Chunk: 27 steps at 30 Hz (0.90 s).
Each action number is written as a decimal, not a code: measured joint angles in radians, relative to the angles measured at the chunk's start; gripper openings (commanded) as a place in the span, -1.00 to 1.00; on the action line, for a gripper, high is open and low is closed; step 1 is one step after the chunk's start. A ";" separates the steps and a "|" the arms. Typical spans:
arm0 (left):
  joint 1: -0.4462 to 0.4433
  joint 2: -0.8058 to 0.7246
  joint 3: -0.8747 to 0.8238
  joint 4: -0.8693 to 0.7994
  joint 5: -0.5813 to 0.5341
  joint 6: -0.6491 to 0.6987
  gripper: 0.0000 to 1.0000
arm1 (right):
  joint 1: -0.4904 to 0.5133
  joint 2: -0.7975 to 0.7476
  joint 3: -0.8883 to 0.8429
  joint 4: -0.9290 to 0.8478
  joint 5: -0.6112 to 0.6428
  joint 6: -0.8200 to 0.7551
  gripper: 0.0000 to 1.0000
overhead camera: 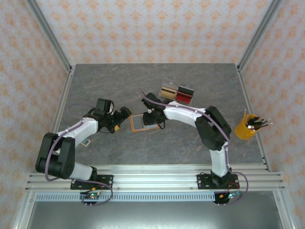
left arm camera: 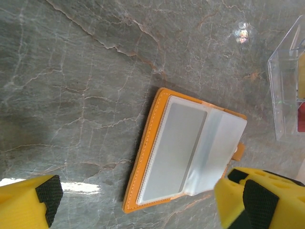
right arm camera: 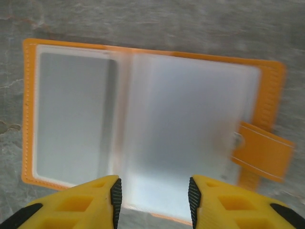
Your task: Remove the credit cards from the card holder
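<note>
The orange card holder [right arm camera: 29,119] lies open and flat on the grey table [overhead camera: 138,123]. A pale blue-grey credit card [right arm camera: 71,119] sits in its left clear pocket, and a frosted sleeve page [right arm camera: 186,129] covers the right half. The same credit card [left arm camera: 174,143] is seen in the left wrist view. My right gripper [right arm camera: 154,198] hovers over the sleeve's near edge, jaws open, with nothing between the fingers [right arm camera: 116,195]. My left gripper [left arm camera: 152,200] stands wide open beside the holder [left arm camera: 143,162], one finger [left arm camera: 259,200] close to the sleeve's corner. From above, the left gripper [overhead camera: 126,113] and right gripper [overhead camera: 147,119] flank the holder.
A clear plastic case [overhead camera: 177,91] with tan, black and red blocks stands just behind the holder; its wall [left arm camera: 286,86] is at the right of the left wrist view. A yellow cup of pens [overhead camera: 247,129] stands at the far right. A small pale flat thing [overhead camera: 87,141] lies by the left arm.
</note>
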 measured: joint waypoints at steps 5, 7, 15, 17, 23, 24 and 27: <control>0.000 0.000 -0.004 0.008 -0.012 -0.014 1.00 | 0.069 0.058 0.089 -0.034 0.084 -0.008 -0.04; 0.000 -0.001 -0.004 0.007 -0.022 -0.014 1.00 | 0.077 0.070 0.105 -0.045 0.103 -0.014 -0.04; 0.000 -0.001 -0.004 0.008 -0.026 -0.014 0.97 | 0.074 0.144 0.171 -0.111 0.135 -0.038 -0.05; 0.000 -0.001 -0.004 0.007 -0.025 -0.014 0.94 | 0.074 0.153 0.177 -0.117 0.136 -0.046 -0.05; 0.000 -0.001 -0.004 0.008 0.006 -0.013 0.84 | 0.074 0.158 0.183 -0.127 0.136 -0.054 -0.14; 0.000 -0.001 -0.004 0.008 0.013 -0.013 0.79 | 0.074 0.158 0.183 -0.127 0.136 -0.056 -0.16; -0.001 0.000 -0.004 0.013 0.034 -0.014 0.60 | 0.072 0.158 0.181 -0.126 0.135 -0.058 -0.25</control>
